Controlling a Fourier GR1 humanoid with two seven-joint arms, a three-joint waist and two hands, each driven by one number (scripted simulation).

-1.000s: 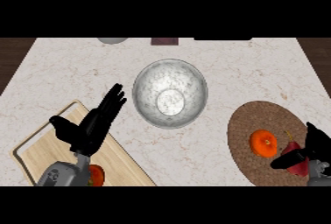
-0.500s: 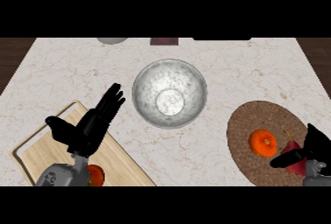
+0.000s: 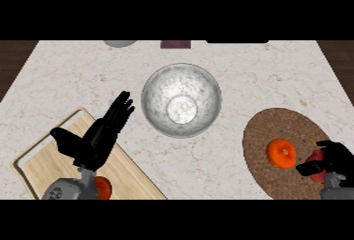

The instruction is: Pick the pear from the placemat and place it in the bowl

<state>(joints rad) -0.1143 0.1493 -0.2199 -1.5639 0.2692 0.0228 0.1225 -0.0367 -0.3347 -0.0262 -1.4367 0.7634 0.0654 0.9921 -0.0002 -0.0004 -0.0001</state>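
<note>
Gripping the pear [image 3: 282, 153], I have my right hand [image 3: 330, 159] at lower right, fingers curled around it on the placemat [image 3: 276, 123]. Next: lift it, carry to the bowl [image 3: 182, 100]. Left hand [image 3: 97, 136] rests open, lower left.

Left hand [image 3: 97, 136]: matte black throughout, with long slender fingers and a separate thumb; the surfaces were plain, with no markings visible. Left forearm [image 3: 69, 190]: pale grey, rounded casing, with a darker circular detail on its upper face near the wrist. Right hand [image 3: 330, 157]: the same matte black, blocky in outline, largely cut off by the view's edge. Right forearm [image 3: 337, 187]: grey, only a short stub showed at the lower right corner.
</note>
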